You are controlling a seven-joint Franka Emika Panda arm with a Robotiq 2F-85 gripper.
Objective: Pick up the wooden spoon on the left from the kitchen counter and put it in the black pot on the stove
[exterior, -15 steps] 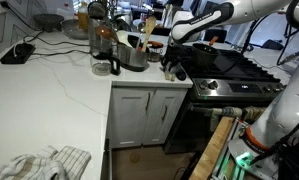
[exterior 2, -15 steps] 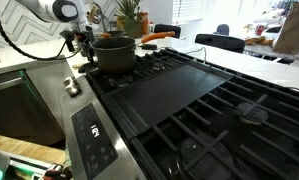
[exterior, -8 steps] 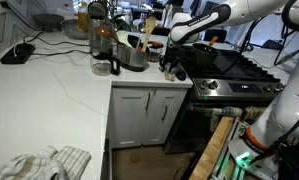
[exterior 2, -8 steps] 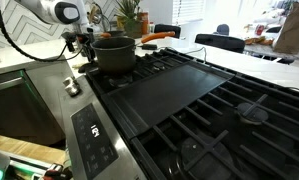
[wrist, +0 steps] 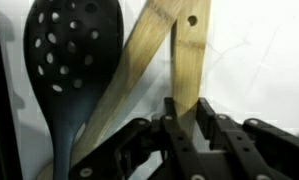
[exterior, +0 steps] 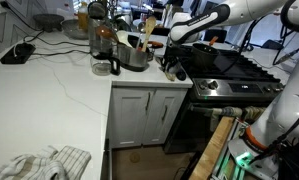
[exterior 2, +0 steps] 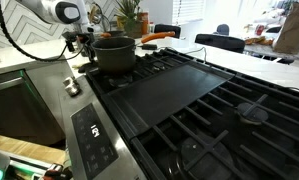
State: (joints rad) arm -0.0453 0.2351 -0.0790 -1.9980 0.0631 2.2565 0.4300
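Wrist view: wooden spoon (wrist: 186,60) sits right btwn the gripper (wrist: 186,125) fingers (wrist: 217,130). Its long axis runs straight up and away from them, hole end farthest. Fingers flank the handle snugly, but can't tell if actually clamped. Spoon is pale, flat and slim. It lies on the white kitchen counter (exterior: 59,85) w/ a 2nd wooden utensil (wrist: 139,60) angled just beside it and a black slotted spoon (wrist: 69,60) further over. Black pot (exterior 2: 113,54) is near, on the stove (exterior 2: 189,100).

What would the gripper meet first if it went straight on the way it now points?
Probably the white counter under the pale wooden handle standing between the fingers of the gripper in the wrist view; depth is unclear.
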